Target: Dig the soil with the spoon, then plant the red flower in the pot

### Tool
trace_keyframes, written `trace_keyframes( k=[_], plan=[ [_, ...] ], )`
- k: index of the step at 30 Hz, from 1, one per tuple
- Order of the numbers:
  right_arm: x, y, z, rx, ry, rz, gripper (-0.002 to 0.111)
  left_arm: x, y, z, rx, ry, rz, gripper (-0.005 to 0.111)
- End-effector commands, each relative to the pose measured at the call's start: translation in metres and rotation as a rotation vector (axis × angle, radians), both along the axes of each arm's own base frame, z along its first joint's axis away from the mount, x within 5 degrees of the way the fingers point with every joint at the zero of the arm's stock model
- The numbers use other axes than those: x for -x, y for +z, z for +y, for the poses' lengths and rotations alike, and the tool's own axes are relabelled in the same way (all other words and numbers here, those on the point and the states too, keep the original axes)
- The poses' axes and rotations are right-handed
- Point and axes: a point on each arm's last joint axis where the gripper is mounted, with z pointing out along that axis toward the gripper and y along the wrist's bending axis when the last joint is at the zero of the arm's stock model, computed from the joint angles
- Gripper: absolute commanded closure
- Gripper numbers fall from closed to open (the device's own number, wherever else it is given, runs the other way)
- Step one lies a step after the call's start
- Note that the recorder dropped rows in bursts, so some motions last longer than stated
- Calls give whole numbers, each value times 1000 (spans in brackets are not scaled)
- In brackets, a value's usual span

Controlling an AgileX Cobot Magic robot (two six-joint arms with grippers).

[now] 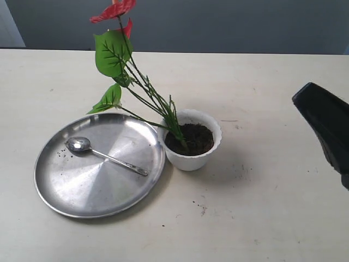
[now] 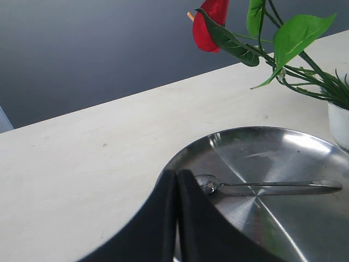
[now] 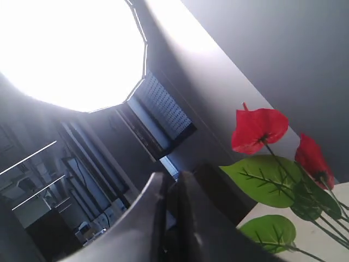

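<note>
We are looking at a scene where the task appears all but finished. The red flower (image 1: 115,38) is standing in the pot (image 1: 192,141), its bundle of green stems sunk into the soil (image 1: 191,138) and leaning away toward the left of the exterior view, blooms high above the steel plate (image 1: 71,191). The spoon (image 1: 103,154) is lying on that plate, bowl toward the far left edge, handle pointing toward the pot, with nothing touching it. The pot is sitting on the worktop (image 1: 272,218) just beside the plate's right rim. A few dark crumbs are scattered on the plate and on the worktop in front of the pot. We judge that both the digging and the planting are done; what may be left is only pulling the arms clear, or perhaps straightening the leaning sprig.

The left hand (image 2: 176,218) is hovering off to the side of the plate, its two dark fingers pressed together with nothing between them, tips pointing toward the spoon's bowl but well away from it. The right hand (image 3: 170,218) is tilted upward, looking past the blooms toward a bright lamp; its fingers are also together and empty. In the exterior view only a dark part of the right arm (image 1: 324,128) is showing at the right edge, well apart from the pot.
</note>
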Motion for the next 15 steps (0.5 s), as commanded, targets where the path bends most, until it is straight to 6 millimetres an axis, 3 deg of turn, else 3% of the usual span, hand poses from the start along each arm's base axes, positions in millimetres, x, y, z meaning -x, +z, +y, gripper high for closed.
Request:
trace_keyframes(
  k=[1, 6, 9, 12, 15],
  plan=[
    [4, 2, -2, -17, 8, -31, 100, 0, 2, -1, 14, -6, -13, 106],
    [28, 18, -18, -21, -32, -229, 100, 0, 2, -1, 14, -6, -13, 106],
    [39, 18, -32, 56, -165, -314, 100, 0, 2, -1, 14, -6, -13, 106],
    [39, 12, -41, 91, -268, -236, 100, 0, 2, -1, 14, -6, -13, 106],
    [33, -5, -54, 145, -403, -10, 100, 0, 2, -1, 14, -6, -13, 106]
  ],
)
